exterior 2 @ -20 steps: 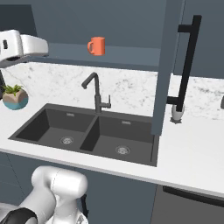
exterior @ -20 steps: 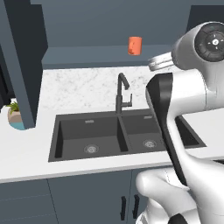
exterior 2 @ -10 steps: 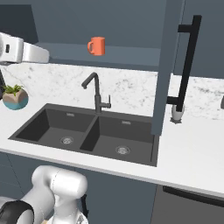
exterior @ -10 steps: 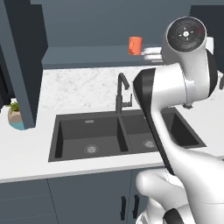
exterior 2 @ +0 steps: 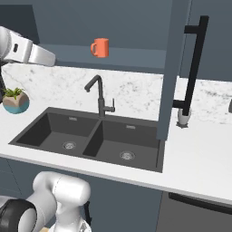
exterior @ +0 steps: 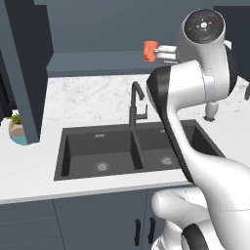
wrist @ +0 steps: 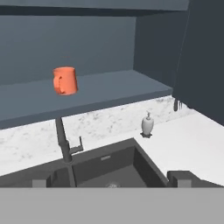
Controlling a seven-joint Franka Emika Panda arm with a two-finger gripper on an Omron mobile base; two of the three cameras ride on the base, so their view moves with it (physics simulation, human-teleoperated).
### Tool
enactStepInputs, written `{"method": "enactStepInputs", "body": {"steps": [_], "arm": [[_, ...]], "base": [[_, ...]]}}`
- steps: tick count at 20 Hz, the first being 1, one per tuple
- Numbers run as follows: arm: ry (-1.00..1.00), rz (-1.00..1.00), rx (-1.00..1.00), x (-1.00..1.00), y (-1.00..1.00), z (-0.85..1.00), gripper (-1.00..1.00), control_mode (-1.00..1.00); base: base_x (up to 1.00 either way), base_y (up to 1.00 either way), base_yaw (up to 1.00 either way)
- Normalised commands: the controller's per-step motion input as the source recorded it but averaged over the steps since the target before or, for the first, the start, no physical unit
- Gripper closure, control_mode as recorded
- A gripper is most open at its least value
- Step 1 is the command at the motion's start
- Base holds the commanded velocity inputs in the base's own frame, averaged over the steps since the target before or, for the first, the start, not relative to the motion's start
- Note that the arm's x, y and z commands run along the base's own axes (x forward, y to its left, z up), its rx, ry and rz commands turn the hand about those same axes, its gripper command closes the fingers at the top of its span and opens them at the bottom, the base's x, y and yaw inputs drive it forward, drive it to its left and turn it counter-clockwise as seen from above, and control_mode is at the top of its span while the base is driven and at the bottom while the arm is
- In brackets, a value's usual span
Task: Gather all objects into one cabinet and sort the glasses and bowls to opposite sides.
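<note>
An orange cup (wrist: 65, 80) with a handle, one of the glasses, stands alone on the long shelf of the dark slate-blue cabinet (wrist: 109, 94). It shows on the same shelf in the left base view (exterior: 150, 51) and the right base view (exterior 2: 100, 47). My gripper (wrist: 111, 180) is open with nothing between its fingers, held well back from the shelf and lower than the cup. In the right base view the gripper (exterior 2: 50, 59) sits far left of the cup. The bowls are out of view.
A dark double sink (exterior 2: 90, 138) with a black faucet (exterior 2: 100, 96) lies under the shelf. A white soap dispenser (wrist: 147, 125) stands on the counter to the right. A potted plant (exterior 2: 16, 100) is at the left. An open cabinet door with a long black handle (exterior 2: 195, 63) hangs at the right.
The arm has swung up and the hand has moved toward the shelf and the orange cup. The cup has not moved. The gripper stays open.
</note>
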Motion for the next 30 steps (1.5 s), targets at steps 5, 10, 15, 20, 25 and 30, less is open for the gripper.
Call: {"method": "enactStepInputs", "body": {"steps": [5, 10, 15, 20, 25, 30], "arm": [[-0.03, -0.01, -0.03, 0.41, 0.00, -0.33, -1.00, -1.00], [-0.03, -0.03, 0.00, 0.20, 0.06, -0.11, -1.00, -1.00], [0.00, 0.00, 0.05, 0.29, 0.00, 0.00, -1.00, -1.00], [0.00, -0.01, 0.04, 0.28, 0.01, 0.05, -1.00, -1.00], [0.00, -0.01, -0.01, 0.09, 0.27, 0.00, -1.00, -1.00], [0.00, 0.00, 0.00, 0.31, 0.02, 0.00, -1.00, -1.00]], "base": [[0.00, 0.00, 0.00], [0.00, 0.00, 0.00], [0.00, 0.00, 0.00], [0.00, 0.00, 0.00], [0.00, 0.00, 0.00], [0.00, 0.00, 0.00]]}}
